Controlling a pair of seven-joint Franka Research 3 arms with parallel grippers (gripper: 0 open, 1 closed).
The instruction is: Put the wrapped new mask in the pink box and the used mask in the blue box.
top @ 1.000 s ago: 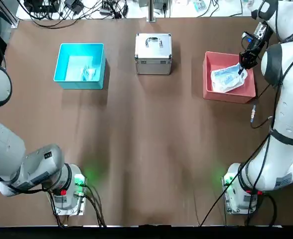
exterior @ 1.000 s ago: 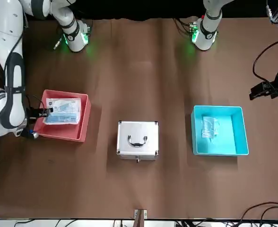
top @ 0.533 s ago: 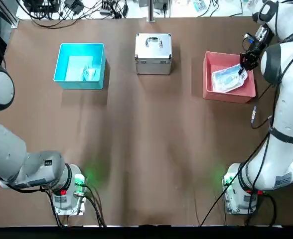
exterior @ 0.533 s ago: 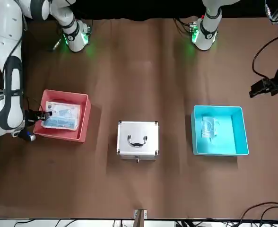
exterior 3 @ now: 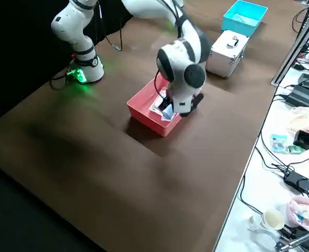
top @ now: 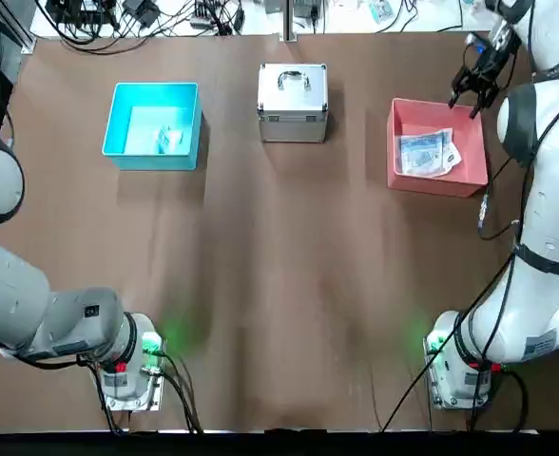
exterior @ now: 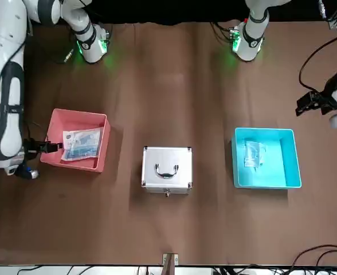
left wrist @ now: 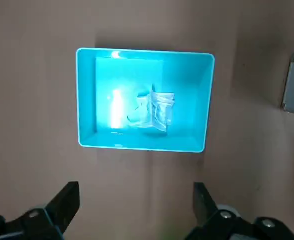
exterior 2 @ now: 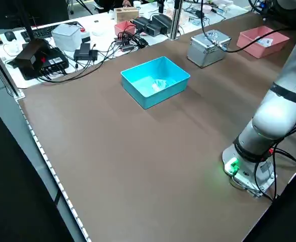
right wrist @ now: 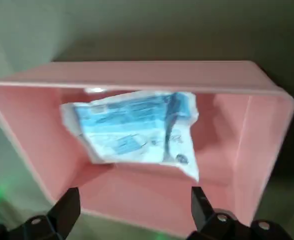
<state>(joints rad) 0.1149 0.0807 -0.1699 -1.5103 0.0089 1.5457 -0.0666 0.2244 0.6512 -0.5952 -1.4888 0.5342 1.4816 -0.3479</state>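
With both masks sorted, the flat white-and-blue plastic packet [right wrist: 137, 127] is lying in the square pink plastic bin [right wrist: 162, 200], upper right of the top view, the bunchy blue-grey fabric mask [left wrist: 157, 110] in the square cyan plastic bin [left wrist: 92, 147], upper left, and 2 black grippers, right [right wrist: 136, 200] above the pink bin and left [left wrist: 137, 200] beside the cyan, are holding their fingers apart, empty.

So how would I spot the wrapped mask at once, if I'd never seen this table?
Find the pink box, on the other side of the silver case from the blue box. The wrapped mask lies inside: a flat white-and-blue printed packet, unlike the crumpled bare mask in the blue box.
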